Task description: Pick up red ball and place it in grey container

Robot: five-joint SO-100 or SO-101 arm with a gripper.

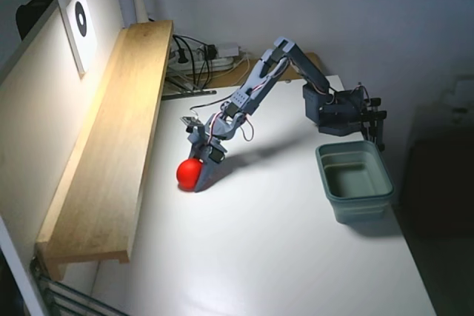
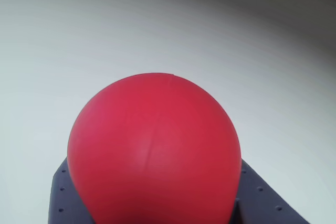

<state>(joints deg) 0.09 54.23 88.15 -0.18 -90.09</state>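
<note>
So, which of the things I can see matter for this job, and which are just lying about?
For the job:
- red ball, between the fingers of the gripper
- grey container, empty, at right in the fixed view

Just lying about:
- wooden shelf along the wall
- cables and power strip behind the arm
- target card on the wall

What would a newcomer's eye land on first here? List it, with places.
The red ball stands out first, bright on the white table near the wooden shelf, and it fills the wrist view between the gripper fingers. Next comes the grey container, empty, at the table's right edge in the fixed view.
</note>
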